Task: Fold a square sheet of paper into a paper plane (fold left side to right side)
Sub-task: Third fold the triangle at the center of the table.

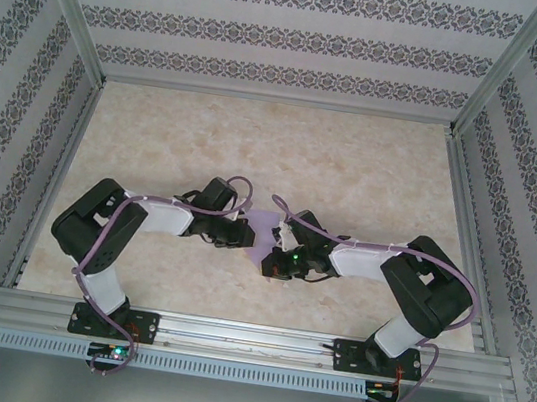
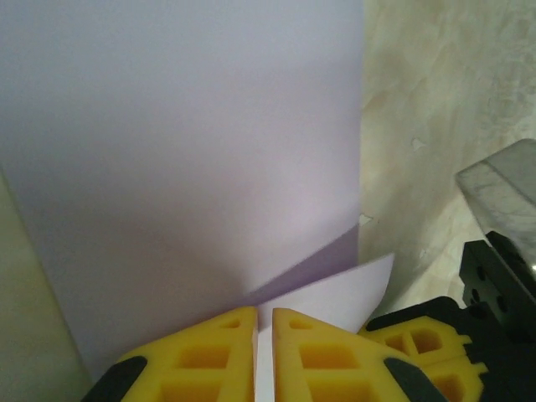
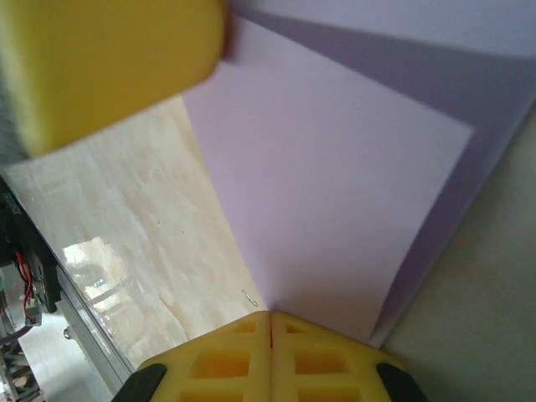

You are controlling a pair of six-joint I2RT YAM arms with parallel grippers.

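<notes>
Top view: both arms bent inward, wrists meeting at centre of the marble-look tabletop (image 1: 355, 163). Left gripper (image 1: 241, 235) and right gripper (image 1: 275, 258) sit close together w/ the lilac paper sheet (image 1: 264, 233) between them; most of it is covered by the wrists, so no fold detail from above. Patterned wallpaper (image 1: 273, 35) on back and side walls, aluminium rail (image 1: 248, 338) along the near edge.

Left wrist cam gives more: left gripper (image 2: 264, 316) has its yellow fingers (image 2: 209, 352) slightly open, w/ a thin sliver of paper in the gap, so it's not grasping the sheet. The sheet (image 2: 193, 151) spreads away from the tips as a broad smooth panel. An upper layer pokes out to the right as a pale corner (image 2: 360, 289), shadowed crease above it. The right gripper's yellow fingers (image 2: 419, 339) show at bottom right, just beside that corner.

Right wrist cam: right gripper (image 3: 270, 318) fully clenched, sheet (image 3: 335, 193) narrowing down into the seam, so pinched at a corner or edge. Two layers visible, a paler one over a darker one (image 3: 494, 142). Blurred yellow finger (image 3: 109, 67) of the left gripper at top left, touching or just above the paper; can't tell which. Tabletop to the left.
</notes>
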